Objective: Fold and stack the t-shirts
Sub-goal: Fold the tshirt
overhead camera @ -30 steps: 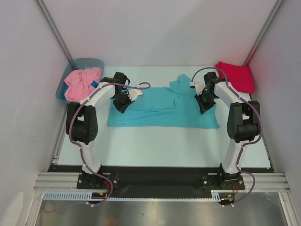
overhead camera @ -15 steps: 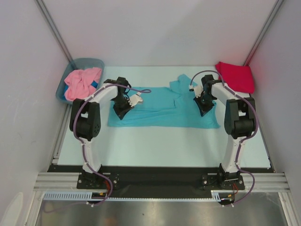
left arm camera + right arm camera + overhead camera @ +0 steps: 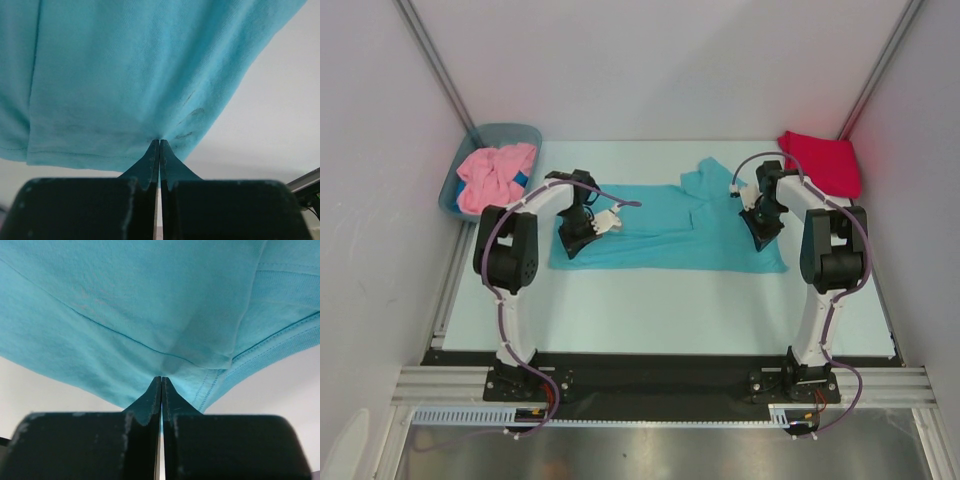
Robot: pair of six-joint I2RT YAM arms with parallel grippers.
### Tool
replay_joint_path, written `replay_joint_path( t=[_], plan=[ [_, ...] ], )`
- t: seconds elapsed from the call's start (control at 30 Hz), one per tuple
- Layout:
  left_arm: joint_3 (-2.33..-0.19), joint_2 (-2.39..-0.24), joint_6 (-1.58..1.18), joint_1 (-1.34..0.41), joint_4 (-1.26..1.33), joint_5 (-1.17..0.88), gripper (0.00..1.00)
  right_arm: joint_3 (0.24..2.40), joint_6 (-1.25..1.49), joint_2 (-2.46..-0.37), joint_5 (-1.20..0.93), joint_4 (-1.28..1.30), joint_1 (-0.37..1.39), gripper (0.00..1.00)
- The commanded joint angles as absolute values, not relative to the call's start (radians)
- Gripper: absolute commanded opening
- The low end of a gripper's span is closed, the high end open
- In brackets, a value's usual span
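Turquoise t-shirt [image 3: 665, 228] lies spread mid-counter [image 3: 650, 300]. Crimson t-shirt [image 3: 823, 162] sits folded at far right, and pink t-shirt [image 3: 490, 178] is heaped in the tub [image 3: 515, 131]. Left gripper [image 3: 159, 142] and right gripper [image 3: 161, 379] are each shut and empty just over the turquoise cloth near its edge. Layers caught: none. Risk: small bites would slip if the arms pull unevenly, skewing the fold.

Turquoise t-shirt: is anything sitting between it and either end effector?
Nothing visible. The left end effector and the right end effector are each shut and empty just over the turquoise t-shirt, one toward each side.
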State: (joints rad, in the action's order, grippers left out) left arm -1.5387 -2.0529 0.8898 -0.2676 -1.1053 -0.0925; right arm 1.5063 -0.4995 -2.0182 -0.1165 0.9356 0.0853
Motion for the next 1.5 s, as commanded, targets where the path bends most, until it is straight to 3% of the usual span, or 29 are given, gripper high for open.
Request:
replay_joint_path(
  t=[0.0, 0.7, 1.47],
  plan=[
    [-1.537, -2.071, 0.917, -0.261, -1.115, -0.072, 0.00, 1.508, -0.528, -2.002, -0.113, 0.972, 0.078, 0.00],
    [-1.474, -2.112, 0.977, -0.244, -1.077, -0.003, 0.00, 1.436, -0.572, -2.068, -0.149, 0.996, 0.066, 0.00],
    [-1.279, -2.046, 1.068, -0.176, -1.088, 0.074, 0.00, 1.328, -0.653, -1.993, -0.087, 1.040, 0.008, 0.00]
  ],
)
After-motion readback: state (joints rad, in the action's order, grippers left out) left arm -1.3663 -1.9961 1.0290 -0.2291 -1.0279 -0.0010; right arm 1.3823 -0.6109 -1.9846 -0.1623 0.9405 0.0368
